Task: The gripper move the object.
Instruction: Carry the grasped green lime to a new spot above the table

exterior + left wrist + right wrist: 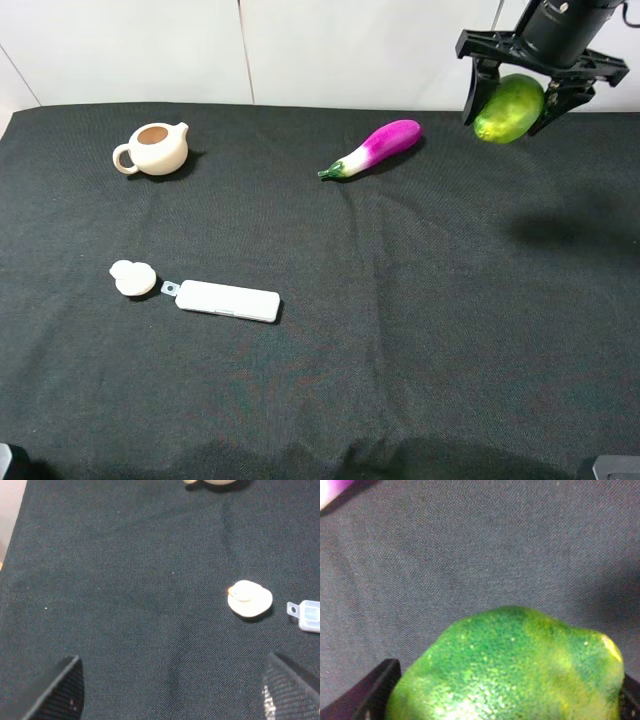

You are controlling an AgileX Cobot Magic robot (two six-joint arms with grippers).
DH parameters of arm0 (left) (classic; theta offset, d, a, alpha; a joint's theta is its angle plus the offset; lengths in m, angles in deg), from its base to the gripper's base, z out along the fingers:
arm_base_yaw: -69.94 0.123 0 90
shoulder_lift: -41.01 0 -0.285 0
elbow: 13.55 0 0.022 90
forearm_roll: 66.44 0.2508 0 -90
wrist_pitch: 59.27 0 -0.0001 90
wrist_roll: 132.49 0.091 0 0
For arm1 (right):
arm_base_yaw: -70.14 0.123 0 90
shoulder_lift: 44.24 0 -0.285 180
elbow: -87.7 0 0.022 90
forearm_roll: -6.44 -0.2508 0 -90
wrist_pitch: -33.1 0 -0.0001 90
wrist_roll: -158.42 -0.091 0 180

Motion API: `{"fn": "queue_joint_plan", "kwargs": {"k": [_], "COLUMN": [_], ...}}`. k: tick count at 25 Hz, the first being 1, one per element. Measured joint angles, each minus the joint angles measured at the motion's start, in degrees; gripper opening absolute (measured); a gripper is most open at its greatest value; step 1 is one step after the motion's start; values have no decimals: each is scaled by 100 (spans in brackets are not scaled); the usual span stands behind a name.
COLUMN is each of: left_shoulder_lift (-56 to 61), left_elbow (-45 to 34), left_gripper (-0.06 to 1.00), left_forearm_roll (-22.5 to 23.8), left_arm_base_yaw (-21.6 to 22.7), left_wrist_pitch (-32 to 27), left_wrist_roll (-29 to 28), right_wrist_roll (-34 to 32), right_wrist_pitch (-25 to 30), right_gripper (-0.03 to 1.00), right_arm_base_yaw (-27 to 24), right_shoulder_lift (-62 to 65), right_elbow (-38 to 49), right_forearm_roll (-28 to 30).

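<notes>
The yellow-green lime-like fruit [509, 108] hangs in the air at the far right, held between the prongs of my right gripper [520, 100]. The gripper is shut on it, well above the black cloth; its shadow lies on the cloth below. In the right wrist view the glossy fruit [510, 670] fills the lower half, with the finger pads [377, 685] at its sides. My left gripper [170, 690] is open and empty over bare cloth at the left, its two fingertips [60, 690] wide apart.
A purple-and-white eggplant [375, 147] lies at the back middle. A cream teapot [153, 148] stands at the back left. A small white toy duck and a white flat case [226, 299] lie at the left front; both show in the left wrist view [249, 599].
</notes>
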Motion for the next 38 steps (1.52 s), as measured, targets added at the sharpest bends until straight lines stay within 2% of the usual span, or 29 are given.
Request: {"fn": "queue_joint_plan", "kwargs": {"k": [16, 28, 38], "left_shoulder_lift": [0, 0, 0], "left_elbow": [0, 0, 0], "left_gripper": [76, 76, 76], "left_forearm_roll": [0, 0, 0], "left_arm_base_yaw": [0, 0, 0], "left_wrist_pitch": [0, 0, 0], "left_wrist_roll": [0, -1, -1], "right_wrist_roll": [1511, 1677, 1813], "right_wrist_pitch": [7, -172, -288], "right_gripper": [53, 53, 53], "right_arm_base_yaw": [0, 0, 0], "right_shoulder_lift": [401, 371, -299], "right_elbow": [0, 0, -314], "right_forearm_roll": [80, 323, 273]}}
